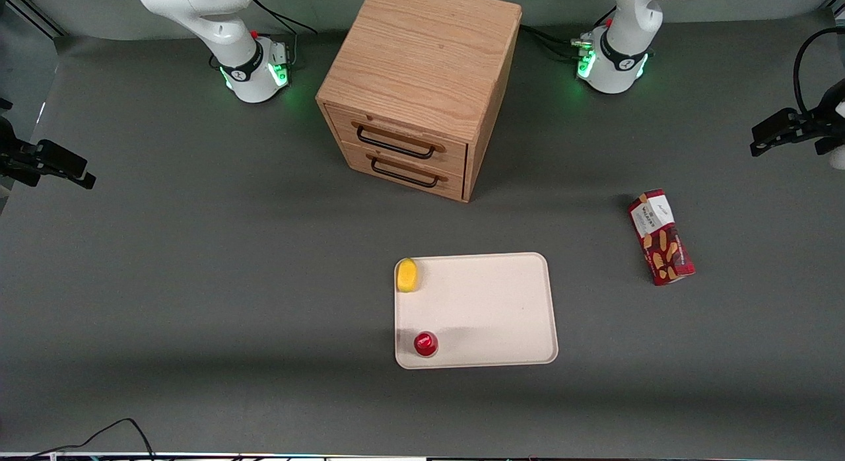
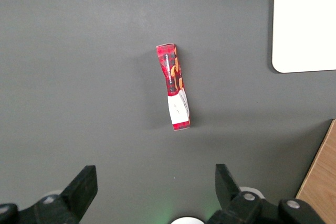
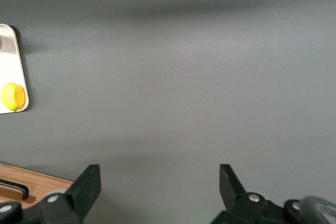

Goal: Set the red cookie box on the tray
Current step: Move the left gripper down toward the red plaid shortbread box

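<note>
The red cookie box (image 1: 661, 238) lies flat on the grey table toward the working arm's end, well apart from the tray (image 1: 488, 302). It is a long dark-red carton with a white label end and cookie pictures. In the left wrist view the box (image 2: 174, 85) lies below the gripper (image 2: 154, 182), whose black fingers (image 2: 84, 184) stand wide apart with only bare table between them. In the front view the gripper (image 1: 766, 139) hangs raised above the table, out past the box and not touching it. A corner of the tray (image 2: 307, 19) shows in the wrist view.
A yellow lemon-like object (image 1: 407, 275) and a small round red-capped object (image 1: 426, 343) sit on the tray along the edge nearest the parked arm. A wooden two-drawer cabinet (image 1: 422, 71) stands farther from the front camera than the tray.
</note>
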Motion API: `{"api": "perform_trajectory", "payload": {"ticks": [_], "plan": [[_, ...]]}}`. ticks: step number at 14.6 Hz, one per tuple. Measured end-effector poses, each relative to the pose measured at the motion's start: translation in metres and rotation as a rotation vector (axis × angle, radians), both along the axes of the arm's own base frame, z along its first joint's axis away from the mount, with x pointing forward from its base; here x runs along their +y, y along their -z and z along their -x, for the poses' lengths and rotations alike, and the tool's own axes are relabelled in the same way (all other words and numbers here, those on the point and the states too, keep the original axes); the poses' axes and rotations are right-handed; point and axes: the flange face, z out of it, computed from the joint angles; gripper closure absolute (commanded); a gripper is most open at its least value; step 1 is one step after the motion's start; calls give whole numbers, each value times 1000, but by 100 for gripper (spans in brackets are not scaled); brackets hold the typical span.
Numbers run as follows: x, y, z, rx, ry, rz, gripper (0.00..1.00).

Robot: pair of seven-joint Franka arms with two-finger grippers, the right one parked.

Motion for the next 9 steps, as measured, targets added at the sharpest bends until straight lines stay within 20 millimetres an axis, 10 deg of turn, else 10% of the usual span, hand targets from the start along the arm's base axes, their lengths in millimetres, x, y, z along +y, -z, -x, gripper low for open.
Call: {"api": "perform_trajectory", "payload": {"ticks": [9], "plan": [[0,47,-18,87,18,-3,0]]}}
